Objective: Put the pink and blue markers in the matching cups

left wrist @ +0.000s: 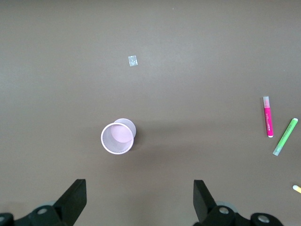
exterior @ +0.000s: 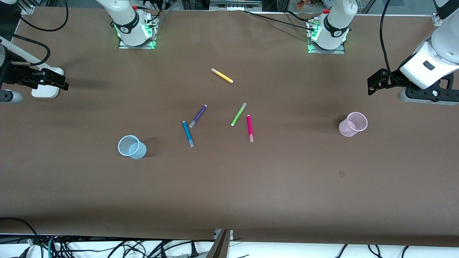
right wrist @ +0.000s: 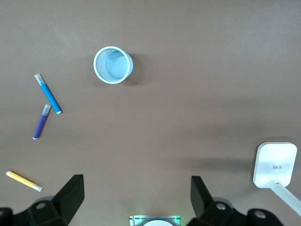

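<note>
Both arms waited, raised, at the two ends of the bench. The left gripper [exterior: 373, 86] hung over the left arm's end, its fingers [left wrist: 75, 200] spread wide and holding nothing. The right gripper [exterior: 59, 81] hung over the right arm's end, above a white block [right wrist: 275, 164], with fingers [right wrist: 73, 195] likewise wide apart and holding nothing.

The pink cup [exterior: 353, 124] stood upright near the left arm's end; the blue cup [exterior: 131, 147] stood upright toward the right arm's end, slightly nearer the front edge. All pens lay flat around mid-bench. The blue marker [exterior: 188, 134] lay with its pale end toward the front edge, its other end just beside the purple pen [exterior: 198, 116]. The pink marker [exterior: 250, 128] lay just beside the lime-green pen [exterior: 238, 114], apart from it. A yellow pen [exterior: 222, 75] lay alone, closer to the robots' bases.
</note>
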### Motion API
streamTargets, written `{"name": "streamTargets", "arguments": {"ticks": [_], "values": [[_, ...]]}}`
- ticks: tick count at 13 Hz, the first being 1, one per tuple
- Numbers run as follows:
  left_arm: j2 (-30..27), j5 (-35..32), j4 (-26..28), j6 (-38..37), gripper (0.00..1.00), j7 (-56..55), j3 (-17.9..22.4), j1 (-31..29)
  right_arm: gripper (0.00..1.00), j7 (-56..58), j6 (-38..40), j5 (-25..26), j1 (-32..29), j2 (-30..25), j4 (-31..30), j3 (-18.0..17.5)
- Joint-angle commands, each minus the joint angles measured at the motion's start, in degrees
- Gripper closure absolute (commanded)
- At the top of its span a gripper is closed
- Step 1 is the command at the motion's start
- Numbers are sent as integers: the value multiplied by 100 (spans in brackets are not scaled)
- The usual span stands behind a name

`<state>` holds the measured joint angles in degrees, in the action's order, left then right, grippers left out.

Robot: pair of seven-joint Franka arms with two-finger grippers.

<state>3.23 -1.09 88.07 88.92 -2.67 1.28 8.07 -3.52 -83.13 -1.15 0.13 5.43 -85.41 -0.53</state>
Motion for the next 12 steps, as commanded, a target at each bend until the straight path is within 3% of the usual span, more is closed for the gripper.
{"name": "streamTargets", "arguments": {"ticks": [1,12], "values": [[168,91,-325,-165,0,82,22,1,0,-88,86,-96,49,28,41,62],[256,91,-369,-209,0,99,22,-16,0,-43,7,-69,57,64,59,53]]}}
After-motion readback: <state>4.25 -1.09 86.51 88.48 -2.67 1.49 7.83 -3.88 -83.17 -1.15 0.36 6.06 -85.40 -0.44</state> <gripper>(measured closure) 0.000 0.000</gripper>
